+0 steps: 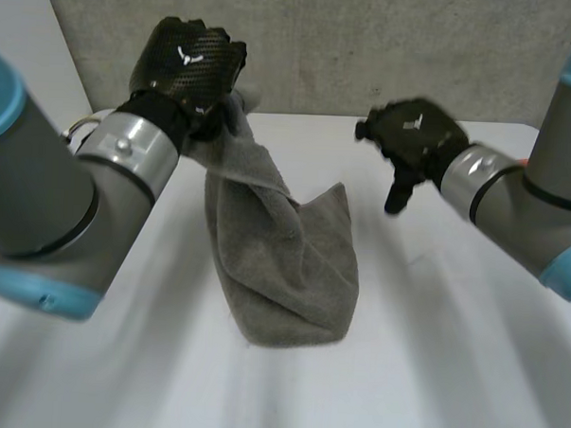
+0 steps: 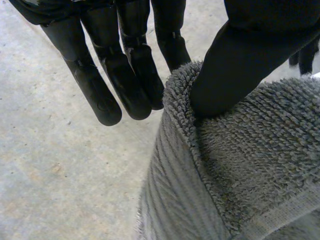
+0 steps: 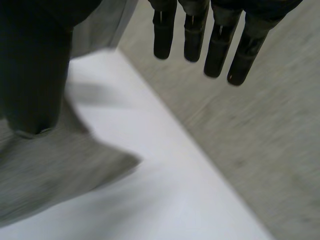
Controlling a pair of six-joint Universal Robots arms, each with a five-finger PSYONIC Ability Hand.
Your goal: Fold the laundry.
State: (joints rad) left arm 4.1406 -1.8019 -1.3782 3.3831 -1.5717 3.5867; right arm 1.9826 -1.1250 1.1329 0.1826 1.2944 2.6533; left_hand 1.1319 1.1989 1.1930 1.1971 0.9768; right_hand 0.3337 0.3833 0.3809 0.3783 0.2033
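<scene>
A grey towel point(image 1: 283, 261) hangs in a bunch from my left hand point(image 1: 188, 63), which is raised over the back of the white table point(image 1: 450, 354); the towel's lower end rests on the tabletop. In the left wrist view my thumb point(image 2: 240, 60) presses into the towel's upper edge point(image 2: 240, 165), with the fingers point(image 2: 125, 75) just behind it. My right hand point(image 1: 412, 134) hovers to the right of the towel, apart from it. In its wrist view the fingers point(image 3: 215, 45) are straight and hold nothing, and the towel point(image 3: 45, 170) lies below the thumb point(image 3: 35, 75).
A grey wall point(image 1: 369, 47) rises behind the table's far edge. In the right wrist view, the table's edge point(image 3: 165, 150) runs under my right hand, with the grey wall point(image 3: 270, 125) beyond it.
</scene>
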